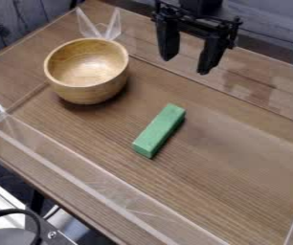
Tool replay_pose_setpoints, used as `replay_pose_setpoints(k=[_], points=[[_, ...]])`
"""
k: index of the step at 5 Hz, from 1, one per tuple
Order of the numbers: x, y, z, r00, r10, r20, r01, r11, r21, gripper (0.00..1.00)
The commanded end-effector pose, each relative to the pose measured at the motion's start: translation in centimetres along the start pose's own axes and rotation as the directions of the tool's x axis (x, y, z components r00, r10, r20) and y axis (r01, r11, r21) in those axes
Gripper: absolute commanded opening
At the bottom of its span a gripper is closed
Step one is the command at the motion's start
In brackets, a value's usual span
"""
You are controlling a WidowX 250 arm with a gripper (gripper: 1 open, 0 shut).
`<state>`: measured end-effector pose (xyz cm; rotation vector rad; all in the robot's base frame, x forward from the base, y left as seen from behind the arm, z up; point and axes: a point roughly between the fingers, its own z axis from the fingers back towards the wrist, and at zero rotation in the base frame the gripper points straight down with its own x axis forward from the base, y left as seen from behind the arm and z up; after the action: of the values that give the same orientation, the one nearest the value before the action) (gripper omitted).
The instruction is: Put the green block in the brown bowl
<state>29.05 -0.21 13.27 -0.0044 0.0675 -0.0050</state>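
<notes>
1. The tool point(189, 55) hangs wide and empty above the far surface point(238, 144).
2. The green block point(160, 130) lies flat mid-surface (free to grasp), right of the empty brown bowl point(86, 70).

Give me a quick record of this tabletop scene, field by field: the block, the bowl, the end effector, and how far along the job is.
green block: lying flat on the wooden table, near the middle, long axis diagonal
brown bowl: upright at the rear left, empty, apart from the block
end effector: open, pointing down, above the table behind the block, holding nothing
contact: none between end effector and block
task status: block not yet picked up, not in the bowl
</notes>
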Motion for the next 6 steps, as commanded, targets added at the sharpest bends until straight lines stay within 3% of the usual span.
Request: replay_pose_setpoints(k=[1, 2, 3, 5, 6], points=[[-0.9, 0.5, -1.8, 1.000, 0.025, -0.013, -0.025, 0.999, 0.020, 1.00], [-1.5, 1.9, -3.6, 0.999, -0.020, -0.043, 0.020, 1.000, -0.014, 1.00], [-2.0, 2.6, -5.6, 0.998, -0.043, -0.038, 0.043, 0.999, 0.006, 1.00], [-1.7, 2.2, -9.5, 0.997, -0.072, -0.041, 0.074, 0.996, 0.046, 1.00], [-1.8, 2.1, -10.1, 0.992, -0.123, -0.005, 0.123, 0.991, 0.049, 1.00]])
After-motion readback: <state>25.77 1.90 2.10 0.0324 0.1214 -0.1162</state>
